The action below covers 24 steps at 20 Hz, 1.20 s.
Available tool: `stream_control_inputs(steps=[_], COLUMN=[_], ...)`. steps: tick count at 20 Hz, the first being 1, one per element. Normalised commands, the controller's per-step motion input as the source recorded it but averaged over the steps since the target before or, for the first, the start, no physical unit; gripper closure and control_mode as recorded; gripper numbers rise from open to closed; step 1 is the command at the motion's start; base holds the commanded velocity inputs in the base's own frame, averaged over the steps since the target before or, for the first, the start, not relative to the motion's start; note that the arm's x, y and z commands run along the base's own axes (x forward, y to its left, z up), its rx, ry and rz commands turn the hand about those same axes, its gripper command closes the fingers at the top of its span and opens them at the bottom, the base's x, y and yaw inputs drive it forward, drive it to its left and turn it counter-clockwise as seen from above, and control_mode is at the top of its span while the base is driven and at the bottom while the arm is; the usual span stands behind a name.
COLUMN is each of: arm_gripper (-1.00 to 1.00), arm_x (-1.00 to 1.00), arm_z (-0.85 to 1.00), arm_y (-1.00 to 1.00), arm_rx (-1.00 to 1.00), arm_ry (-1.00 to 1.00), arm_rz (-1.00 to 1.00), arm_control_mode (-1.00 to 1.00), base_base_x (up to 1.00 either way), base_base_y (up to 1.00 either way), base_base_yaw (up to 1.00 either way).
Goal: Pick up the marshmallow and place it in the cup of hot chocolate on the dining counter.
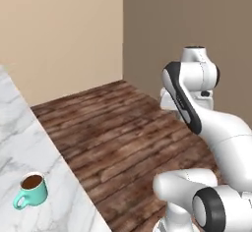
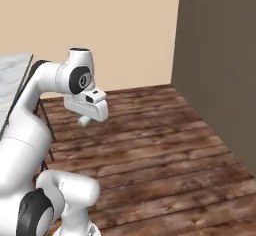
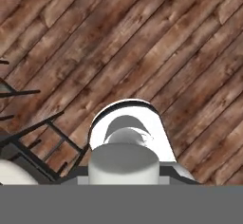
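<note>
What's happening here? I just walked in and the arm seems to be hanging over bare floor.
The gripper is shut on a small white marshmallow, held above the wooden floor. The teal cup of hot chocolate sits on the marble counter off to the arm's left, so the drop into it isn't done yet.
</note>
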Motion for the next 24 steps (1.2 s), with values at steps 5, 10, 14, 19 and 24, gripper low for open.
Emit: stream_control_inputs(steps=[5, 10, 14, 19, 24], arm_gripper=[1.00, 1.00, 1.00, 1.00, 1.00], arm_x=[0.00, 0.00, 0.00, 0.00, 0.00], arm_z=[0.00, 0.00, 0.00, 0.00, 0.00], arm_y=[0.00, 0.00, 0.00, 0.00, 0.00], arm_rx=[0.00, 0.00, 0.00, 0.00, 0.00], arm_ry=[0.00, 0.00, 0.00, 0.00, 0.00], arm_rz=[0.00, 0.00, 0.00, 0.00, 0.00], arm_control_mode=[1.00, 1.00, 1.00, 1.00, 1.00], base_base_x=[0.20, -0.06, -0.03, -0.17, -0.16], base_base_y=[0.00, 0.00, 0.00, -0.05, -0.03], base_base_yaw=[0.98, 1.00, 1.00, 1.00, 1.00])
